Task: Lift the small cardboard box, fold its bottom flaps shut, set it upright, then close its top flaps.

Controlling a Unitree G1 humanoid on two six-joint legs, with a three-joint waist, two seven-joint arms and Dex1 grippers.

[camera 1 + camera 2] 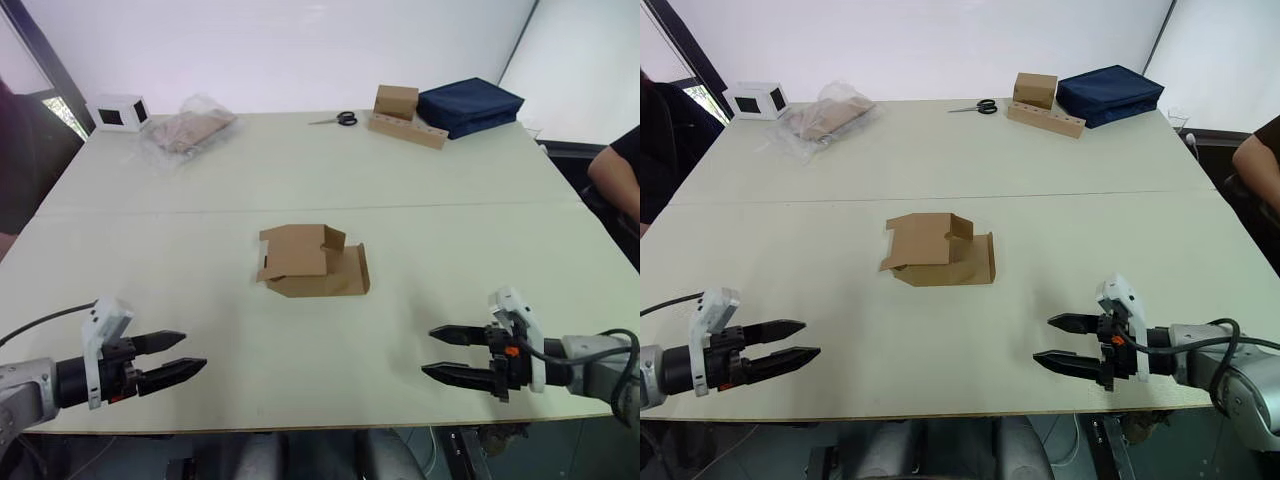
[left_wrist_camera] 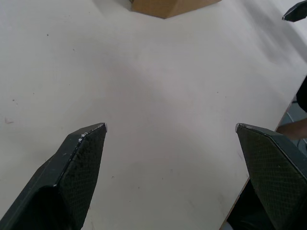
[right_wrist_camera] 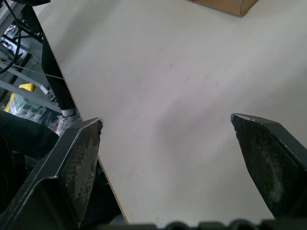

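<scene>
The small cardboard box (image 1: 313, 261) lies on its side at the middle of the pale table (image 1: 300, 170), its flaps splayed out flat; a corner of the box (image 2: 168, 5) appears in the left wrist view, and an edge of the box (image 3: 225, 5) in the right wrist view. My left gripper (image 1: 192, 354) hovers open near the table's front left edge, pointing right. At the front right, my right gripper (image 1: 430, 352) is open too, pointing left. Both are well apart from the box and hold nothing.
At the back stand a cube-like brown box (image 1: 396, 101) on a long cardboard strip (image 1: 408, 130), scissors (image 1: 340, 119), a dark blue bag (image 1: 470, 105), a clear plastic bag (image 1: 188, 125) and a white box (image 1: 119, 111). A person's arm (image 1: 615, 172) shows at right.
</scene>
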